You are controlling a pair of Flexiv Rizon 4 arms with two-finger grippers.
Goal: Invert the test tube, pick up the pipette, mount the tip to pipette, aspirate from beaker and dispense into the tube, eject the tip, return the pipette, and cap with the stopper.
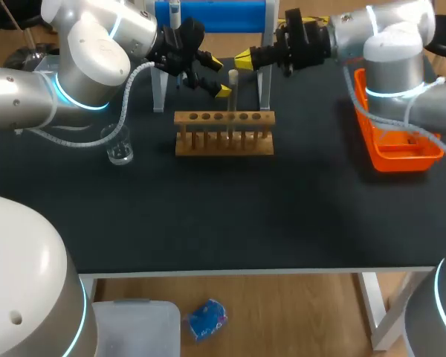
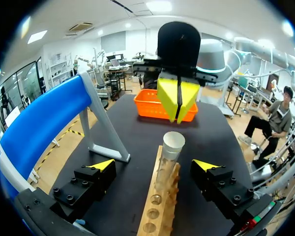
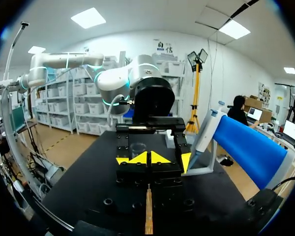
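1. Test tube (image 1: 232, 93): upright in a wooden rack (image 1: 223, 141), in a hole just right of the rack's middle, reaching well above the top bar. Cannot tell from any view whether the top end is open or closed.
2. Left gripper (image 1: 219, 76): reaching in from the left behind the rack, at the height of the tube's upper part. Fingers spread wide in the left wrist view, one yellow tip on either side of the tube and neither touching the glass.
3. Right gripper (image 1: 244, 58): reaching in from the right and facing the left one head-on, just beyond the tube's top. Yellow tips pressed together into one wedge with nothing pinched between them. Seen from the left wrist, that wedge hangs just above and behind the tube's top. Cannot tell whether it touches the tube.
4. Beaker (image 1: 119, 145): small, of clear glass, standing on the table (image 1: 223, 216) left of the rack and apart from it, below the left arm.
5. Pipette (image 3: 206, 130): hanging on a blue stand (image 1: 208, 15) at the back of the table, behind the rack and both grippers, held by neither.
6. Orange tray (image 1: 398, 152): at the table's right edge, well apart from the rack, partly hidden by the right arm.
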